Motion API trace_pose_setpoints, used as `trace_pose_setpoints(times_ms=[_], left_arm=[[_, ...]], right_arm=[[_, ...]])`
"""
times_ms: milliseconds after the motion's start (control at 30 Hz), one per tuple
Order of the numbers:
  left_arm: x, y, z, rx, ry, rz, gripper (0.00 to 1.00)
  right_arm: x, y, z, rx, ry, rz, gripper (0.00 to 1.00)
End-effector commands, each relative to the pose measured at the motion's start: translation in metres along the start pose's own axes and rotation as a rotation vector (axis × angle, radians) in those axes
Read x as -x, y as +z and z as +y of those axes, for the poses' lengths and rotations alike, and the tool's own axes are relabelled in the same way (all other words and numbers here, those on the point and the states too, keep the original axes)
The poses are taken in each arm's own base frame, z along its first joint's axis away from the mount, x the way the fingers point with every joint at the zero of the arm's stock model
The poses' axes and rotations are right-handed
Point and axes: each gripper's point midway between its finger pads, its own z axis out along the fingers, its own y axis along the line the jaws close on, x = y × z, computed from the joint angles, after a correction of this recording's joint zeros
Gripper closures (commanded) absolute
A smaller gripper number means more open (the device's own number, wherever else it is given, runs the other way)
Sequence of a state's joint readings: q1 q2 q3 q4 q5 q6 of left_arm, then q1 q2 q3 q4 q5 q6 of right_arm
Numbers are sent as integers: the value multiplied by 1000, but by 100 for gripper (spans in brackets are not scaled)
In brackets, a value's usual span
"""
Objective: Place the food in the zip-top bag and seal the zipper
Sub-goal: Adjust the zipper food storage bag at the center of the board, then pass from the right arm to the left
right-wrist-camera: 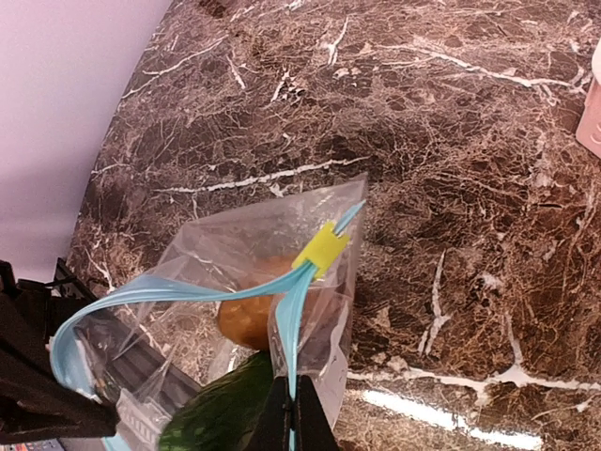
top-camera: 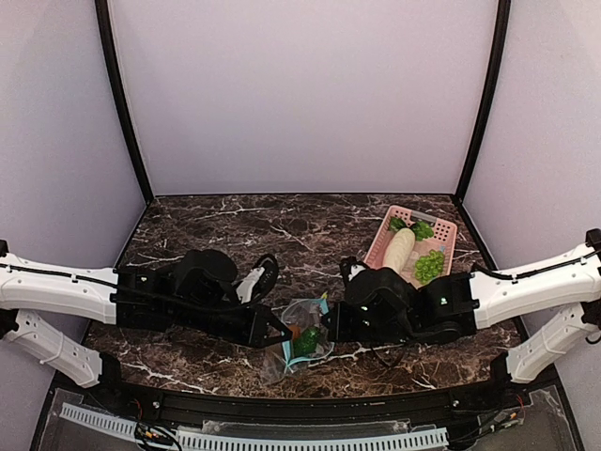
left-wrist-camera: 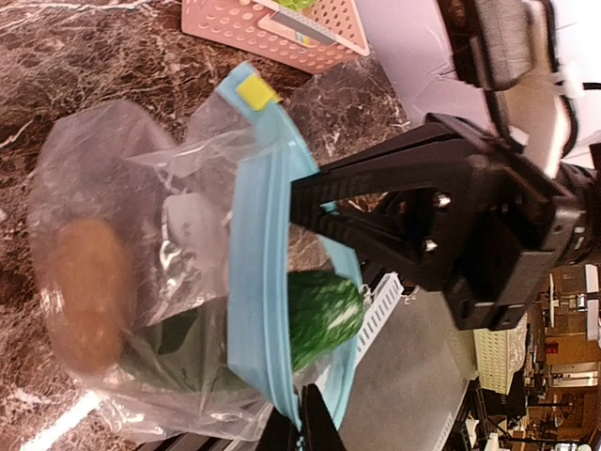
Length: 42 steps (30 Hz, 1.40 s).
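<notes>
Pinching the zipper from both sides, food part-way in

Both arms are meeting over the near centre of the marble table (top-camera: 235,225), with the zip-top bag (left-wrist-camera: 122,169) sitting between them. The left gripper (left-wrist-camera: 302,420) is coming in from the left and clamping the zipper (left-wrist-camera: 254,272), fingers together on the teal strip. The right gripper (right-wrist-camera: 293,420) is biting the same strip from the right, fingers closed on one lip. The left wrist view is showing its two black fingers converging onto that lip. The two pinch points are lying near each other, not touching.

The zipper is gaping between the grips. One lip is looping out toward the left gripper. The other is running straight from the right gripper to the yellow slider (right-wrist-camera: 324,249), which is sitting at the far end of the strip, apart from both grippers.

The brown-orange lump (left-wrist-camera: 84,291) is lying deep inside the pouch, behind the zipper line and away from both sets of fingers. The dark green piece (left-wrist-camera: 324,315) is sitting right in the mouth between the two lips, part in and part poking out. It is lying between the two grippers and just beside the right gripper's fingertips.

Cannot tell whether the bag's bottom is resting on the marble or hanging just above it.

The pink basket (top-camera: 441,225) is standing far right, well apart from the bag, holding a white radish (top-camera: 399,249) and green grapes (top-camera: 429,266).
</notes>
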State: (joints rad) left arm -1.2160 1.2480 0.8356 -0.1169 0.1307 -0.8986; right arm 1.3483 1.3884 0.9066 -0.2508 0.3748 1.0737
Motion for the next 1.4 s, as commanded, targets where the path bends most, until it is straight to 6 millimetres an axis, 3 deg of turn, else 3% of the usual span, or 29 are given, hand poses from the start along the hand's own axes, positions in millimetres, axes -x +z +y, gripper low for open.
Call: trace_pose_setpoints(times_ms=[0,100,167,300,367,633,767,900,1000,1200,1367], left_arm=[[-1,-12,17,86,29,23,99],[-2,-15,31,169,44,35,98],[-2,-14,34,177,54,38,87],[-8,-11,29,136,51,63,46],[-15,-10,25,108,50,83,37],[-37,-19,3,22,105,139,16],[-44,-23,-6,-8,127,158,12],[-54,-21,5,53,125,197,18],[-59,-23,15,115,130,220,35],[-55,-20,13,123,150,205,53],[-48,-16,6,116,170,183,56]], right_arm=[[16,-18,15,48,10,-41,100],[13,-18,9,41,27,-41,100],[10,-16,4,27,49,-35,100],[8,-13,-4,2,104,-50,100],[11,-13,-2,-1,113,-64,100],[22,-10,11,-13,99,-98,100],[25,-10,11,-27,101,-107,100],[28,-10,12,-29,101,-120,100],[30,-12,13,-29,100,-126,100],[30,-10,12,-34,96,-125,100],[30,-10,13,-34,95,-122,100]])
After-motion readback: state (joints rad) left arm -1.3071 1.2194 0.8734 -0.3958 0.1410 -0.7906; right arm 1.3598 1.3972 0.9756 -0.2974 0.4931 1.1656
